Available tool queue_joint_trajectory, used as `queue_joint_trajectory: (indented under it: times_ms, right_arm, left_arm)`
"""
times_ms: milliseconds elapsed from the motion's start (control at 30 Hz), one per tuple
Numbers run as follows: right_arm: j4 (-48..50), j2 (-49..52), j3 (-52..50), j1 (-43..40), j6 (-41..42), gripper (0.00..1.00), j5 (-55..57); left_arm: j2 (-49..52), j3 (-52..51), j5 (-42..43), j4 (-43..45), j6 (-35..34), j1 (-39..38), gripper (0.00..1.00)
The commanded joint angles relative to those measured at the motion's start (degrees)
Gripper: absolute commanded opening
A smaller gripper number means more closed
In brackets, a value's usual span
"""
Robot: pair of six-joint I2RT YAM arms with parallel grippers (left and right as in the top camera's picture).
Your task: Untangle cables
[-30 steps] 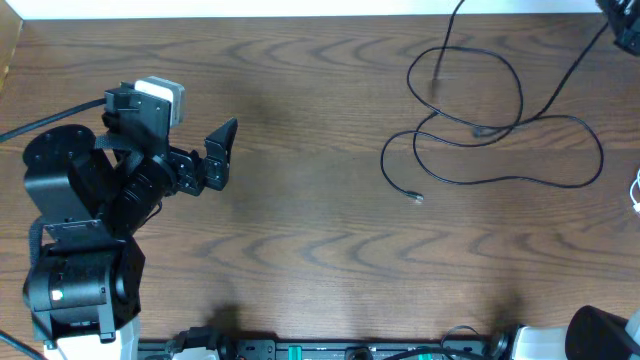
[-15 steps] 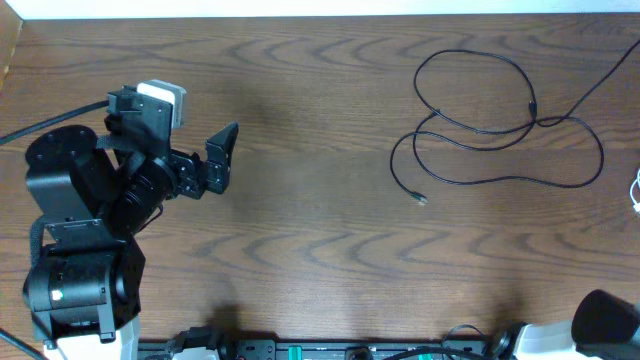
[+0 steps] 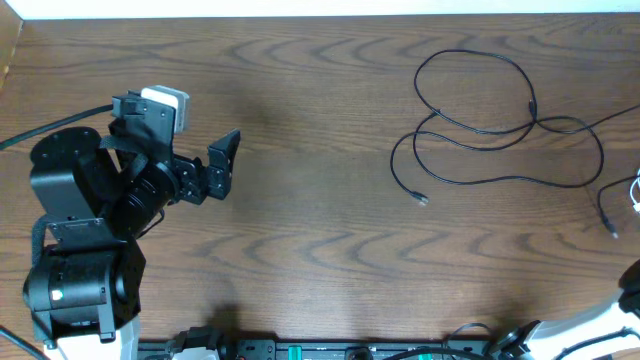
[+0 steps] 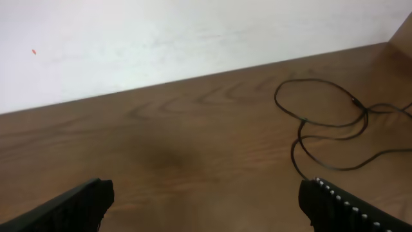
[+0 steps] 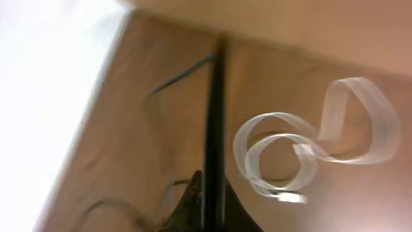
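The left arm [image 3: 75,200] sits folded at the near left, its wrist turned to the right; the left gripper [image 3: 228,160] points right, its two fingers [image 4: 84,203] spread wide with nothing between them; the right arm [image 3: 630,290] shows as a white link with black joints at the near right corner; the right gripper is too blurred to judge.

Even soft light, right wrist view blurred

Black cord [image 3: 531,106] no longer strung up to the far-right corner: loop lies flat now, plug end [image 3: 611,230] hanging by the right edge. My right arm [image 3: 631,285] pulled back to near-right corner. Left arm [image 3: 110,195] shifted slightly.
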Motion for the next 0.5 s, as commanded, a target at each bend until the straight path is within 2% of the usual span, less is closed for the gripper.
queue_joint_trajectory:
  times_ms: [0, 100, 133, 167, 267, 300, 400, 467]
  right_arm:
    - [1.29, 2.69, 0.07, -4.17, -3.08, 0.01, -25.38]
    - [-1.38, 3.96, 0.04, -7.21, -3.19, 0.02, -24.61]
    - [-4.37, 4.35, 0.02, -8.83, -2.23, 0.02, -19.32]
    - [-8.7, 4.52, 0.0, -10.6, 3.39, 0.02, -9.51]
    - [-12.98, 4.52, 0.0, -13.62, 10.4, 0.02, -3.19]
    - [-13.22, 4.52, 0.0, -14.21, 11.28, 0.02, -3.78]
    - [-11.04, 4.52, 0.0, -16.15, 9.31, 0.01, -15.45]
    - [-5.46, 4.52, 0.0, -16.46, 2.47, 0.01, -33.14]
  left_arm:
    - [0.0, 0.31, 0.26, -0.7, -0.33, -0.24, 0.98]
    - [0.0, 0.31, 0.26, -1.14, -0.33, -0.24, 0.98]
    - [0.0, 0.31, 0.26, -1.33, -0.33, -0.24, 0.98]
    - [0.0, 0.31, 0.26, -1.51, -0.33, -0.24, 0.98]
    - [0.0, 0.31, 0.26, -1.51, -0.33, -0.24, 0.98]
    - [0.0, 0.31, 0.26, -1.51, -0.33, -0.24, 0.98]
    - [0.0, 0.31, 0.26, -1.51, -0.31, -0.24, 0.98]
    - [0.0, 0.31, 0.26, -1.49, -0.31, -0.24, 0.98]
